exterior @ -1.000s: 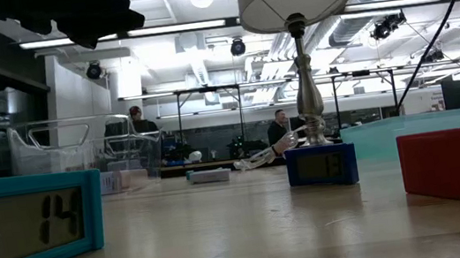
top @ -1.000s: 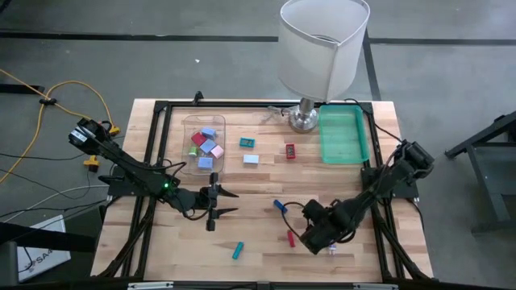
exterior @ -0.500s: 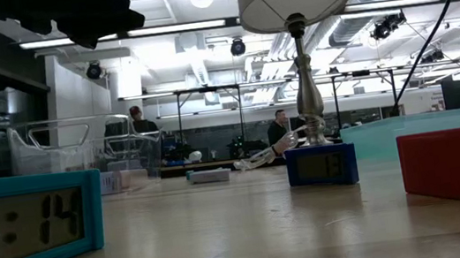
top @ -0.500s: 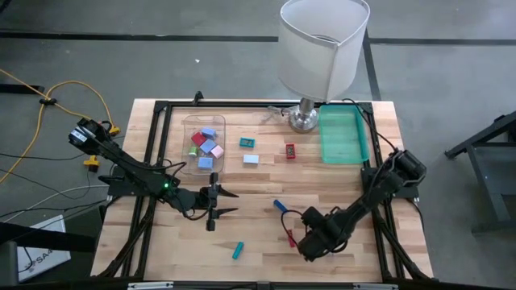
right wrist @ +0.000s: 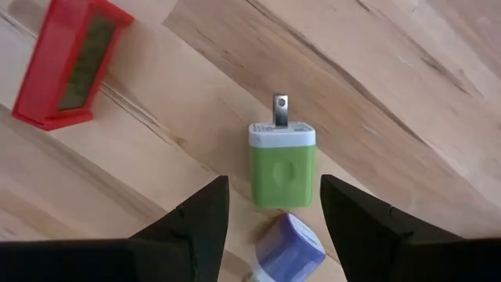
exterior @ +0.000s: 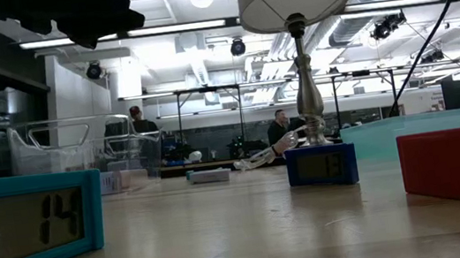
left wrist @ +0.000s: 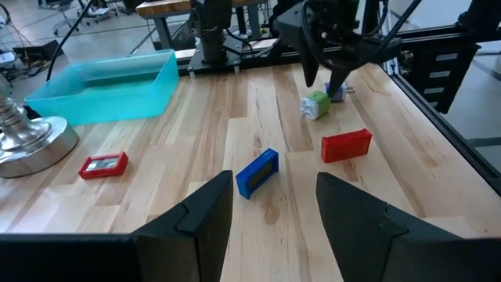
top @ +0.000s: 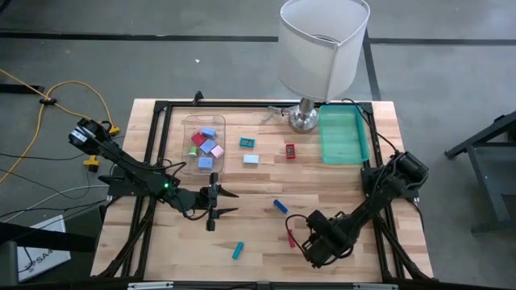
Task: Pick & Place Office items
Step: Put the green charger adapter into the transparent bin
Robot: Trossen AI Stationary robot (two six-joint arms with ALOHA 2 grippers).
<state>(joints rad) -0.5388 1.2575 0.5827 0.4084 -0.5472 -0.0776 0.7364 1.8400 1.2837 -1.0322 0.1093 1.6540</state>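
The right gripper [right wrist: 270, 215] hangs jaws apart over a green plug adapter [right wrist: 282, 163] near the table's front right, beside a red clock [right wrist: 70, 63]. The left gripper [left wrist: 274, 204] waits mid-left, jaws apart.

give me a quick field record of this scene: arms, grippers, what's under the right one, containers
left gripper: open, empty, over the table's middle, waiting
right gripper: open, empty, pointing down above the green plug adapter
next to adapter: small lavender block touching its end; red rectangular clock lying apart
loose pieces: dark blue block, teal block
clear plastic bin: holds several small coloured pieces
teal plastic tray: looks empty
white-shaded lamp: standing at the table's far edge
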